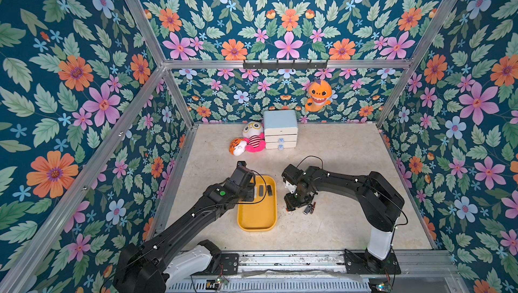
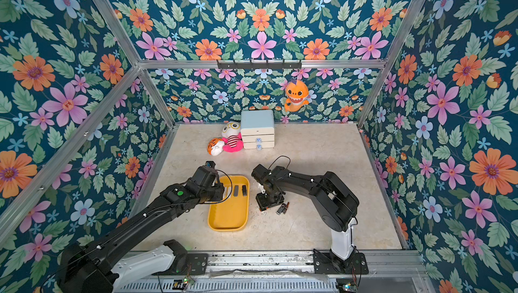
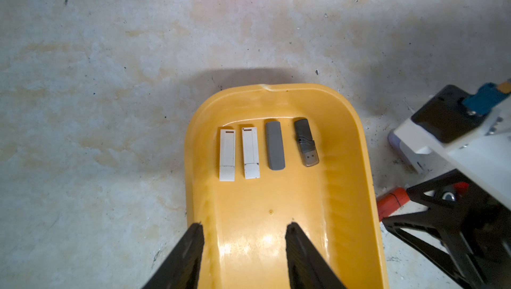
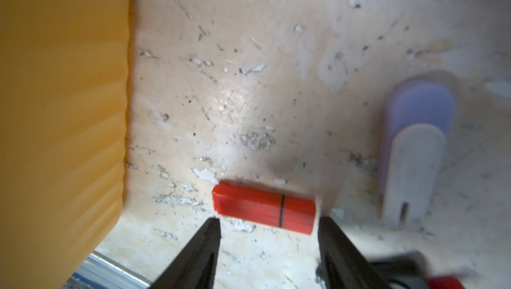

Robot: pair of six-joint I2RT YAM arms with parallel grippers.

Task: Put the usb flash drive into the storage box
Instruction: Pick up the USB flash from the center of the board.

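The yellow storage box lies between both arms. Inside it lie several usb flash drives in a row: two white ones, a grey one and a dark one with its plug bare. My left gripper hangs open and empty over the box. A red usb flash drive lies on the table right of the box, crosswise just beyond my open right gripper, untouched. A lilac-and-white drive lies farther off. In both top views a dark drive and a red one lie beside the right gripper.
A white three-drawer cabinet stands at the back wall with two plush toys beside it. An orange plush hangs on the wall. The box's outer wall stands close beside the right gripper. A metal rail borders the table's front.
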